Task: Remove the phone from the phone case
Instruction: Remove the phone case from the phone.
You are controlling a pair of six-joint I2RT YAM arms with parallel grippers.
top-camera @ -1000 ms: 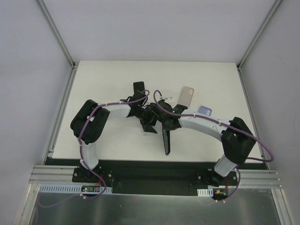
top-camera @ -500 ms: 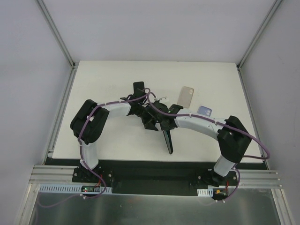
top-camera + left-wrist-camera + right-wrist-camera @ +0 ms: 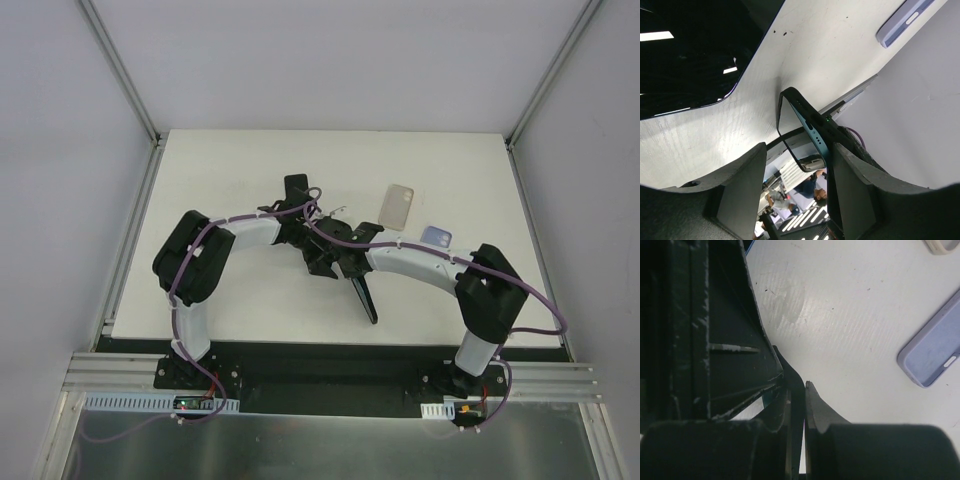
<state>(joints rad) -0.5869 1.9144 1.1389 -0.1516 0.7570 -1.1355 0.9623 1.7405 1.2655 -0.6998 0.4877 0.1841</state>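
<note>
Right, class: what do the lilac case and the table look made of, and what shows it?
Lilac case: probably silicone or soft plastic, matte; no glare, rounded moulded rim.
Table: perhaps white laminate or plastic board, satin; fine parallel ridges, soft sheen.

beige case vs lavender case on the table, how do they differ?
Colour: the beige case is pale tan; the lavender case is purple-blue.
Visibility: from above, the beige case shows whole, while the lavender case is partly hidden by the right arm.
Place: the beige case lies farther from the arm bases; the lavender case is nearer and more to the right.
Shared: both lie flat on the white table and have rounded corners.
</note>
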